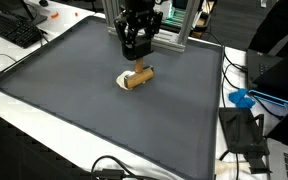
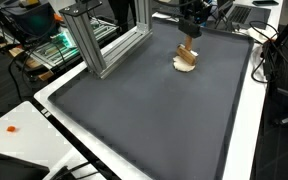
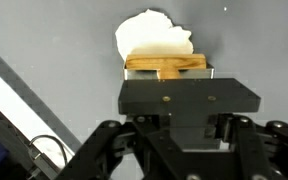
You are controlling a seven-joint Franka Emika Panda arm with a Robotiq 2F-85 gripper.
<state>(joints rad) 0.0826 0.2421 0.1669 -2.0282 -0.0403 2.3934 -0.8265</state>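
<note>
So the biggest thing there was the dark grey mat that covered most of the white surface, rim running all the way round. An aluminium frame stood along one edge of the mat, and the black gripper hung down right in front of it, pointing pretty much straight at the mat. A black keyboard sat off the mat on the white part, well away from the action, and cables trailed around the edges. Under the gripper lay a flat whitish piece with a ragged outline, couldn't tell what it was made of tbh. Right by it, overlapping its edge in both exterior views, was a small wooden block, and that's where the gripper was. In the wrist view the wooden block sat just past the gripper's tip, with a wooden stem running from its middle back into the gripper, which held it by that stem, and the whitish piece showed just beyond. Whether the block was resting on the mat or sat a touch above it, I couldn't make out. Smaller stuff: a bright blue thing off one side of the mat, and a tiny orange bit on the white surface.
</note>
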